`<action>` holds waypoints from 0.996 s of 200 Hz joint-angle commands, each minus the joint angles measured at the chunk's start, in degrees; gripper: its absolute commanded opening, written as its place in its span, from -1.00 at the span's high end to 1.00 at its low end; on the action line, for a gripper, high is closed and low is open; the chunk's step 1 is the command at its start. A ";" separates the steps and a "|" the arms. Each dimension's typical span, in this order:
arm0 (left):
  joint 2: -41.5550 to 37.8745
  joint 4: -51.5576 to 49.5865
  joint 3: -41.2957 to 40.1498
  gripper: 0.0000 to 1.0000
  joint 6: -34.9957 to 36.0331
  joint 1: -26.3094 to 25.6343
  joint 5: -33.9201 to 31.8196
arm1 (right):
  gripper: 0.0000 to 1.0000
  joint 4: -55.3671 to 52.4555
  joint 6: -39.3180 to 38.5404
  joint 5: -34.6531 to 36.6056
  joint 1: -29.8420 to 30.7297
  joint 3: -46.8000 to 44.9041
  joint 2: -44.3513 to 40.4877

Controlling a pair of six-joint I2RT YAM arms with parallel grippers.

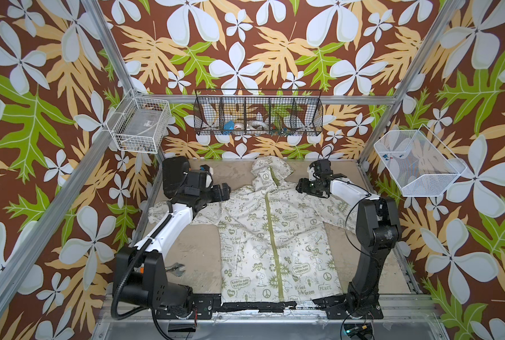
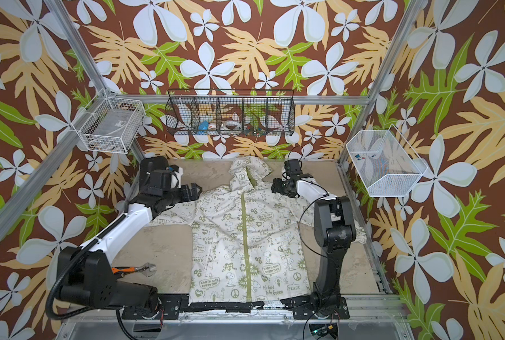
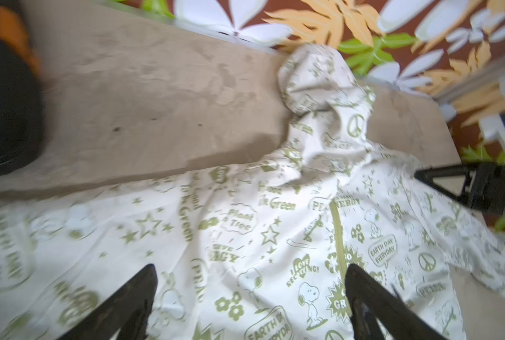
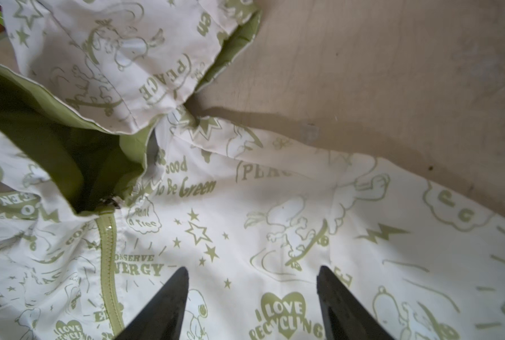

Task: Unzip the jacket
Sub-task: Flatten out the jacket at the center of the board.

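Note:
The cream-white jacket (image 1: 292, 235) (image 2: 222, 235) printed in green lies flat on the table, front up, with its hood toward the back wall. Its olive zipper (image 1: 270, 223) (image 2: 244, 226) runs shut down the middle. The zipper pull (image 4: 110, 202) sits at the collar, under the green-lined hood opening. My left gripper (image 1: 225, 192) (image 2: 194, 191) (image 3: 249, 268) hangs open over the jacket's shoulder on the left, nothing between its fingers. Over the opposite shoulder my right gripper (image 1: 300, 187) (image 2: 276, 186) (image 4: 252, 268) is open too, with only printed cloth below.
A wrench with an orange handle (image 2: 133, 269) lies on the table by the left arm's base. A black wire basket (image 1: 258, 113) hangs on the back wall. White wire baskets (image 1: 139, 126) (image 1: 416, 164) hang at either side. Black tape (image 1: 245, 306) runs along the front edge.

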 commanded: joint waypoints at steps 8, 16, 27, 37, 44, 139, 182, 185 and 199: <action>8.40 -2.33 7.54 -0.99 10.86 -5.35 0.63 | -0.41 -0.04 -1.86 -1.39 -1.19 2.29 1.40; 11.72 -3.02 10.17 -0.99 11.33 -5.88 -0.30 | -0.40 -0.04 -1.70 -1.81 -1.59 2.50 1.94; 15.71 -3.75 13.39 -0.99 11.89 -6.25 -0.70 | -0.39 -0.28 -1.73 -1.95 -2.13 2.62 2.64; 19.21 -4.28 16.08 -0.99 12.45 -6.35 -2.00 | -0.39 -0.74 -2.36 -1.98 -2.42 2.69 3.17; 21.75 -4.85 18.25 -0.99 13.21 -6.34 -2.87 | -0.40 -1.26 -2.97 -1.70 -2.68 2.85 3.61; 38.93 -9.39 33.40 -0.91 20.51 -6.64 -6.26 | -0.65 -6.02 -9.80 7.06 -5.16 11.43 8.39; 41.34 -11.38 33.81 -0.62 22.78 -6.63 -5.10 | -0.84 -8.74 -11.25 2.11 -7.10 17.47 14.65; 41.37 -11.42 33.75 -0.60 22.86 -6.69 -5.18 | -0.86 -8.65 -11.24 1.87 -7.19 17.38 14.85; 41.52 -11.43 33.53 -0.50 23.14 -6.54 -5.40 | -0.82 -8.55 -11.66 1.21 -7.20 16.72 15.69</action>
